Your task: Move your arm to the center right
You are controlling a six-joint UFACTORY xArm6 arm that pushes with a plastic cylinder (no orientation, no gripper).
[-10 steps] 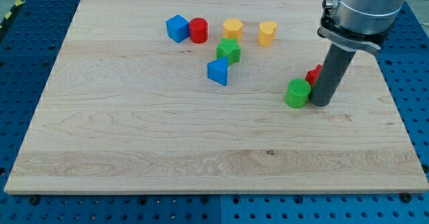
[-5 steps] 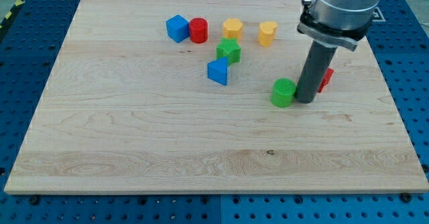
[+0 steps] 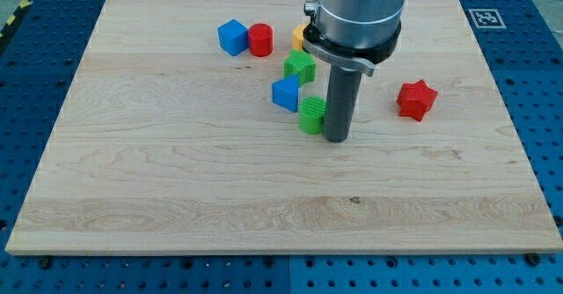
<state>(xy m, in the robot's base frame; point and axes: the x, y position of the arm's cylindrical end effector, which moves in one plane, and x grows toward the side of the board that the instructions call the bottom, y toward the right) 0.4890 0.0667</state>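
Tip planted near the board's middle, touching the green cylinder on its left side — no pincer on this rod, so nothing to open or close. Target spot, the centre right of the wooden board, lying off toward the view's right, past the red star block, which sits well apart from the tip and slightly toward the view's top. Blue block just beside the cylinder; green star-like block above it. Blue cube and red cylinder touching, toward the top left. Yellow block mostly hidden behind the arm — shape unreadable.
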